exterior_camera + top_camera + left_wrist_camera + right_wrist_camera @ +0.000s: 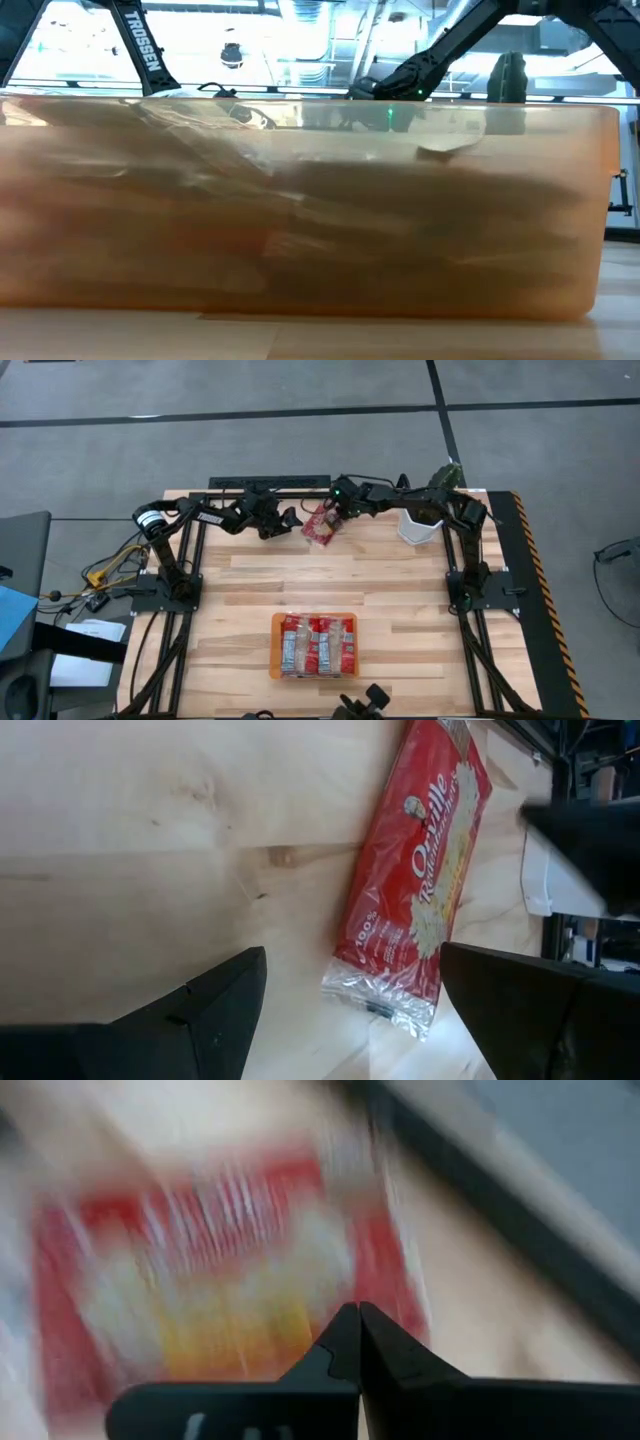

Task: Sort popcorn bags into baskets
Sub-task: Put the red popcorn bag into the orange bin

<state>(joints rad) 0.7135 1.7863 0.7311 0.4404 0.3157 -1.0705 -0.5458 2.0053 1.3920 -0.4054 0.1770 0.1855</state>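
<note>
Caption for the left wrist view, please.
Open left gripper faces a red popcorn bag lying flat on the wooden table.

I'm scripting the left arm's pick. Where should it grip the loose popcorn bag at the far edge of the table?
The popcorn bag lies flat on the table, so probably come down from above and pinch across its narrow width near the clear crimped end facing the open left gripper. The right gripper, shut, is right over it.

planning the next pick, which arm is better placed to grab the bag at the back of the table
Probably left: its gripper is open, fingers straddling the bag. The right gripper is shut, also over it.
</note>
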